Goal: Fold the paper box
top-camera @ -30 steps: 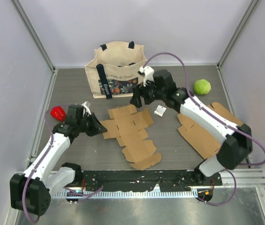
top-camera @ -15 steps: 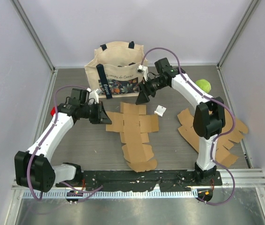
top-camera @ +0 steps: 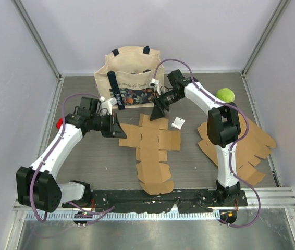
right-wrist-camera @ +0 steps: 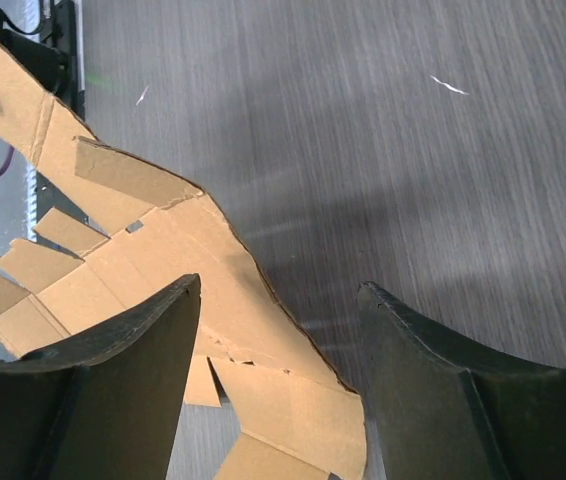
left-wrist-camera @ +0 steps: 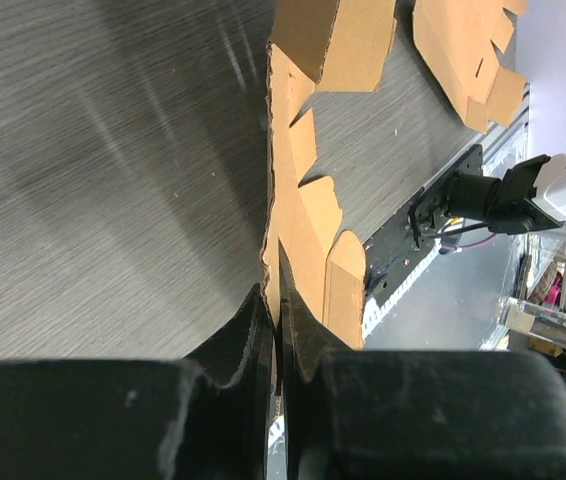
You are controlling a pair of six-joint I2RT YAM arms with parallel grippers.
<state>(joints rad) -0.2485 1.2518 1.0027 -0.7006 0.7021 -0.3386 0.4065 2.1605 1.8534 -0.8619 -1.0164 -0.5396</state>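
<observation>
The paper box is a flat brown cardboard blank (top-camera: pixel 151 148) held up above mid-table. My left gripper (top-camera: pixel 117 128) is shut on its left edge flap; in the left wrist view the fingers (left-wrist-camera: pixel 259 318) pinch the thin cardboard edge (left-wrist-camera: pixel 301 215), which runs away from them. My right gripper (top-camera: pixel 157 110) hovers open over the blank's far flap. In the right wrist view that flap (right-wrist-camera: pixel 213 290) lies under the gap between the spread fingers (right-wrist-camera: pixel 153 330), and I cannot tell whether they touch it.
A cream tote bag (top-camera: pixel 129 78) stands at the back, just behind the right gripper. A green ball (top-camera: pixel 224 95) lies at the back right. More cardboard blanks (top-camera: pixel 238 148) are stacked on the right. A small white piece (top-camera: pixel 177 123) and a red object (top-camera: pixel 60 124) also lie on the table.
The left gripper has moved up and right with the blank's edge, shifting the blank rightwards. The right arm has come down and its gripper now sits over the far flap, jaws slightly narrower.
</observation>
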